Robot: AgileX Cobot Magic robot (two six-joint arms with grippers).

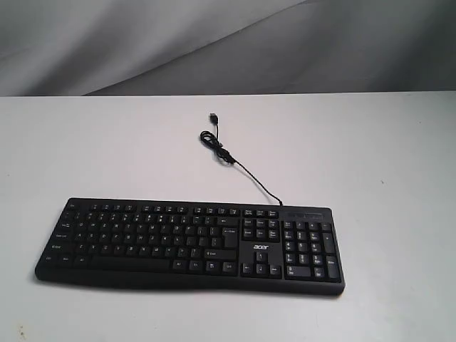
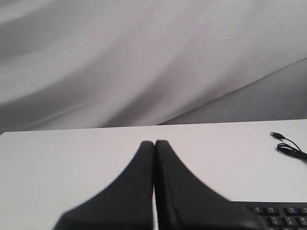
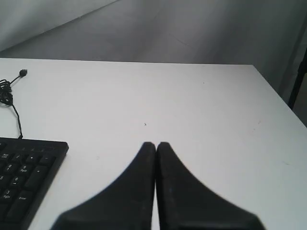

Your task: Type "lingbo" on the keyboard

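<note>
The wide black keyboard (image 1: 192,242) with white legends and an acer logo lies flat on the white table (image 1: 370,157), number pad at its right end. Its thin USB cable (image 1: 235,162) runs from the back edge to a loose coil and plug. Neither arm shows in the exterior view. In the left wrist view my left gripper (image 2: 154,143) is shut and empty above bare table, with a keyboard (image 2: 280,215) corner beside it. My right gripper (image 3: 156,144) is likewise shut on nothing, the number-pad end of the keyboard (image 3: 24,179) off to its side.
A grey cloth backdrop (image 1: 214,43) hangs behind the table. The table's right edge (image 3: 280,100) shows in the right wrist view, with a dark stand (image 3: 298,79) beyond it. The cable plug (image 2: 275,135) lies loose on the table.
</note>
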